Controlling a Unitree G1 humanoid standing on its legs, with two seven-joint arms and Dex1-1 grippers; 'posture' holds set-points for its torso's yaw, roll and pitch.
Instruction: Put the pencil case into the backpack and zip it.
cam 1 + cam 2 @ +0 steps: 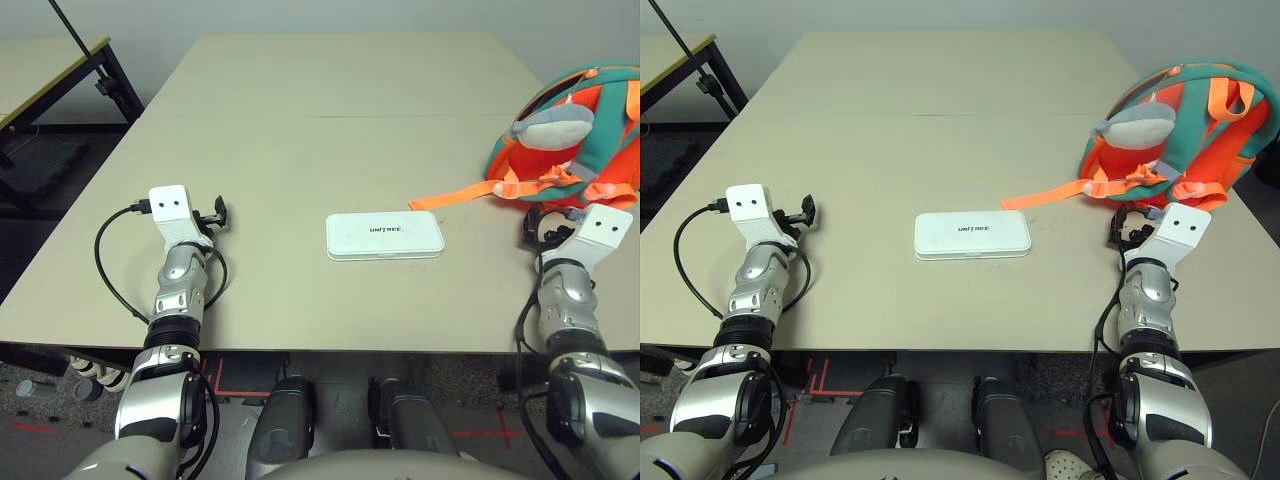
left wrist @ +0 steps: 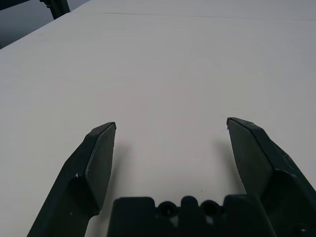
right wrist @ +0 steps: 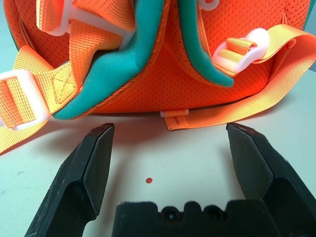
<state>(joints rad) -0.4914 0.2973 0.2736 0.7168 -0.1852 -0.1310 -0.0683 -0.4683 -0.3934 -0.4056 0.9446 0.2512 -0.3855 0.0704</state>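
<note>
Lying flat on the pale table, the white pencil case sits between the robot's two arms, its small dark UNITREE lettering facing up. It is nearer the robot's edge of the table than the far one, and neither gripper touches it.

Over on the robot's right stands the backpack, orange with teal trim, upright near the table's right side. A grey plush shark hangs against it, and orange straps with pale plastic buckles bunch at its base. One loose orange strap runs out across the table toward the pencil case, its end close to the case's far right corner in the left eye's view.

The left gripper is released, its two black fingers spread wide above bare tabletop, with nothing between them. It is well apart from the case, off on the robot's left.

The right gripper is released too, fingers wide apart and empty, pointing at the bottom of the backpack just in front of it. A small red dot marks the table between those fingers.

Off beyond the left edge stands another table with dark legs.
</note>
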